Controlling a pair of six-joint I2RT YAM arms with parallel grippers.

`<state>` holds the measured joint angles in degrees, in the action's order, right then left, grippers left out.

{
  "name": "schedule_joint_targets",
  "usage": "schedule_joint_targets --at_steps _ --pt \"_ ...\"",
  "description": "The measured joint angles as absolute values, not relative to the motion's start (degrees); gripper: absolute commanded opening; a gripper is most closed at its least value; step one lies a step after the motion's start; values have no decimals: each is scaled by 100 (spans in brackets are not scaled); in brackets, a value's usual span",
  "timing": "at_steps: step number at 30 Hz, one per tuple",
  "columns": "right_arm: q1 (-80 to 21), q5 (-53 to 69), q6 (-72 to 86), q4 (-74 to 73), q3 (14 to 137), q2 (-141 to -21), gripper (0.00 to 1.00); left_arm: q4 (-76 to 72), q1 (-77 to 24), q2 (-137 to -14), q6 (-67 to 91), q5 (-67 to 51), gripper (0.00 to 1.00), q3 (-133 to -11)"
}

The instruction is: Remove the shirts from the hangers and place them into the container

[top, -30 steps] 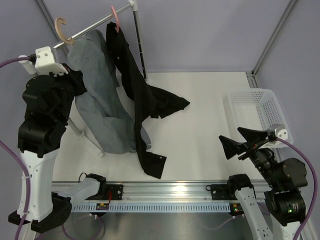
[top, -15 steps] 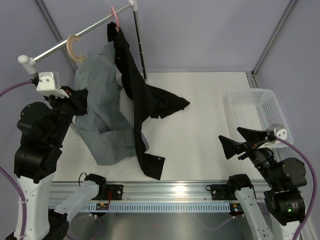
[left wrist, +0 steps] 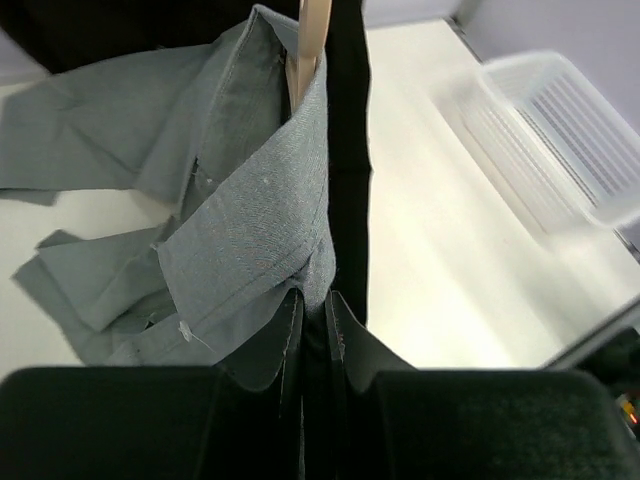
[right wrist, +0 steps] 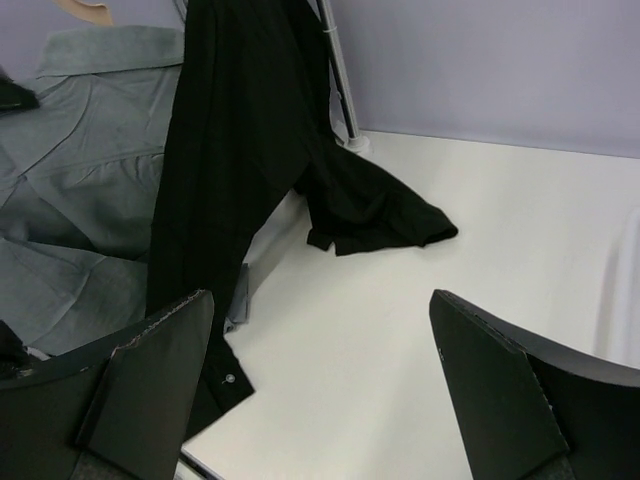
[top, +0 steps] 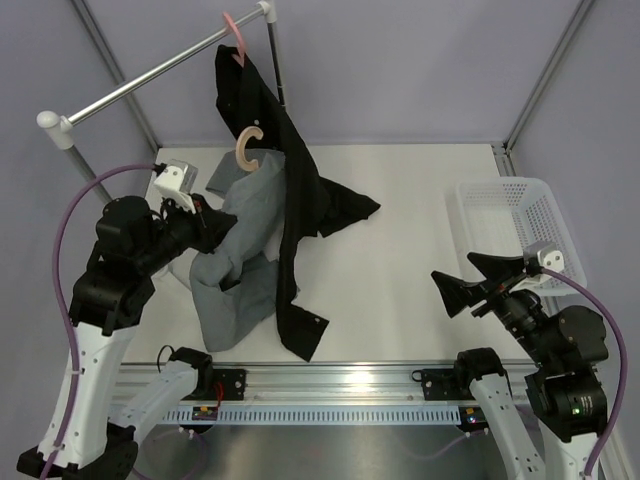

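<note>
My left gripper is shut on a fold of the grey shirt, which droops onto the table below it. The beige hanger is still inside the shirt's collar, its hook clear of the rail. In the left wrist view the fingertips pinch grey cloth under the hanger. The black shirt hangs from the pink hanger on the rail, its tail spread on the table. The white container stands at the right. My right gripper is open and holds nothing, high beside the container.
The metal rail slants across the back left, with its upright post behind the black shirt. The black shirt and the grey one cover the left half of the table. An aluminium track runs along the near edge.
The beige hanger has come off the rail. My left gripper has moved down and to the right, carrying the grey shirt and hanger toward the table. The right gripper has barely moved.
</note>
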<state>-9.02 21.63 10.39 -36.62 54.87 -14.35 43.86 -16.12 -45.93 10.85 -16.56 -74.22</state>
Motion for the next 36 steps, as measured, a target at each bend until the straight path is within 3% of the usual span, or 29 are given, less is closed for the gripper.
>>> schedule_joint_targets --at_steps 7,16,26,30,36 --pt "-906 2366 987 -3841 5970 -2418 100 4357 -2154 -5275 751 -2532 0 -7546" --pt "-913 2314 998 -4320 7673 -4303 99 4346 -3741 -6639 429 -2362 0 -8689" --pt "-1160 2359 989 -4005 8674 -5256 92 4289 -4348 -7537 416 -2123 0 -10175" --pt "-1649 2274 985 -3841 8680 -5502 91 4106 -4569 -7459 438 -1979 0 -9981" --pt "-2528 1798 982 -3441 8326 -5701 86 3734 -4641 -7002 458 -1608 0 -8501"
